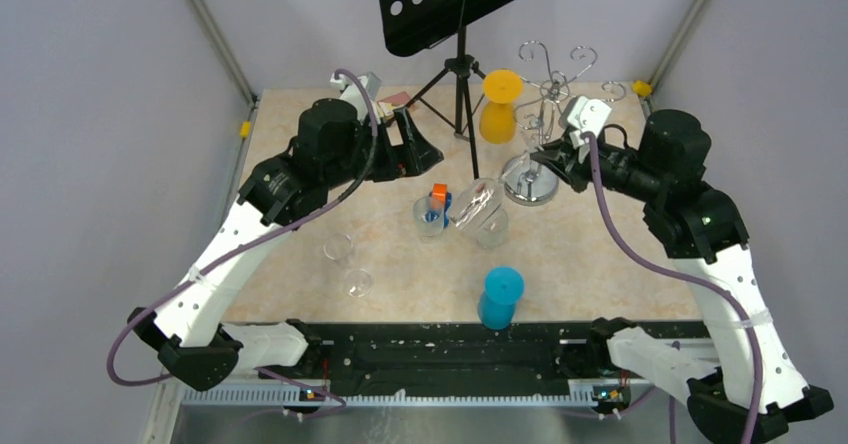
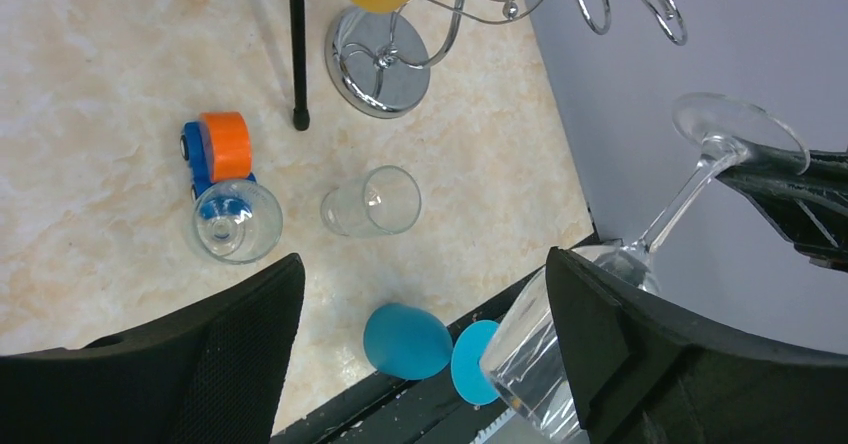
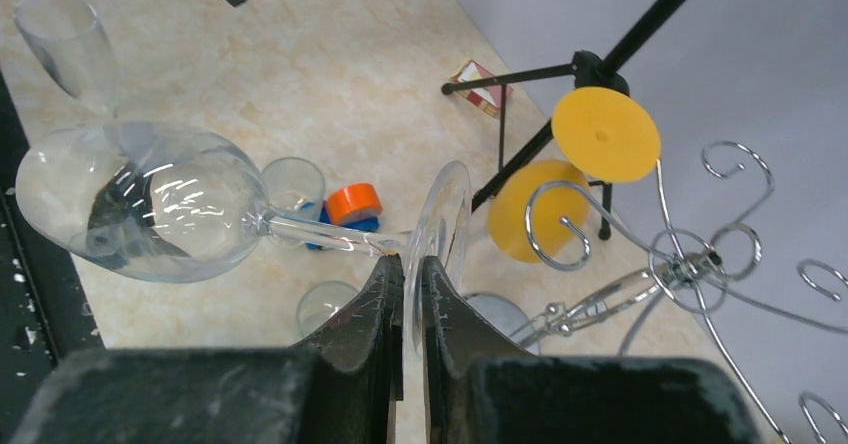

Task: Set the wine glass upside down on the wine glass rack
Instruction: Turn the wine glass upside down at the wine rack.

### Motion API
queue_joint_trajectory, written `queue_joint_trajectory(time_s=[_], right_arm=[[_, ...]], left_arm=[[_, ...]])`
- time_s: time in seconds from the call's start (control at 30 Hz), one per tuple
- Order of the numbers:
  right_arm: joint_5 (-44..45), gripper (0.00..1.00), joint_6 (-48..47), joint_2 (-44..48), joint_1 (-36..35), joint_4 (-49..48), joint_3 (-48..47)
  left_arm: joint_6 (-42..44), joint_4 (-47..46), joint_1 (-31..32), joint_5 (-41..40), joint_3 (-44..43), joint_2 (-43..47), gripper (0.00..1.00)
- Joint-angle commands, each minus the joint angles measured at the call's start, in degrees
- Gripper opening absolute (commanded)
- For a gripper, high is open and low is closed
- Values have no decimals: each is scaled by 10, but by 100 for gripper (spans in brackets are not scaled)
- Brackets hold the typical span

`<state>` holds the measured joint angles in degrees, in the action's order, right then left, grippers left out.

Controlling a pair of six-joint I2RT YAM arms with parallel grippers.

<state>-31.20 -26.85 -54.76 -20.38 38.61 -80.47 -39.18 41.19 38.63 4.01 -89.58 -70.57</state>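
One carry step is running: right gripper (image 3: pixel 405 264) is pinching the clear stemmed wine glass (image 3: pixel 150 199) by its foot (airborne, sideways); left gripper (image 2: pixel 425 264) is hanging spread. Next: inverting onto the chrome wire rack (image 3: pixel 690 264) at one o'clock.

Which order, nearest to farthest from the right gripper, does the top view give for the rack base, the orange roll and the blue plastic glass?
1. Rack base, just beside the right gripper, which holds the wine glass.
2. Orange roll, mid-table.
3. Blue plastic glass, at the near edge.
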Motion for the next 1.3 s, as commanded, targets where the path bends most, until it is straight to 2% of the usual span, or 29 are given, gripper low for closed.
queue_joint_trajectory(time_s=[0.0, 0.2, 0.53, 0.77, 1.27], right_arm=[[46, 0, 37, -22, -53, -24, -34], [140, 0, 43, -47, -154, -21, -27], [297, 0, 24, -85, -269, 7, -27], [477, 0, -37, -89, -363, -2, -2], [665, 0, -195, -56, -459, -113, 83]], left_arm=[[-11, 2, -7, 3, -18, 0, 93], [-20, 8, -14, 10, -20, -4, 94], [-49, 13, -28, 48, -21, -13, 95], [-87, 13, -38, 105, -18, -28, 95], [-192, -29, -61, 217, 27, -51, 95]])
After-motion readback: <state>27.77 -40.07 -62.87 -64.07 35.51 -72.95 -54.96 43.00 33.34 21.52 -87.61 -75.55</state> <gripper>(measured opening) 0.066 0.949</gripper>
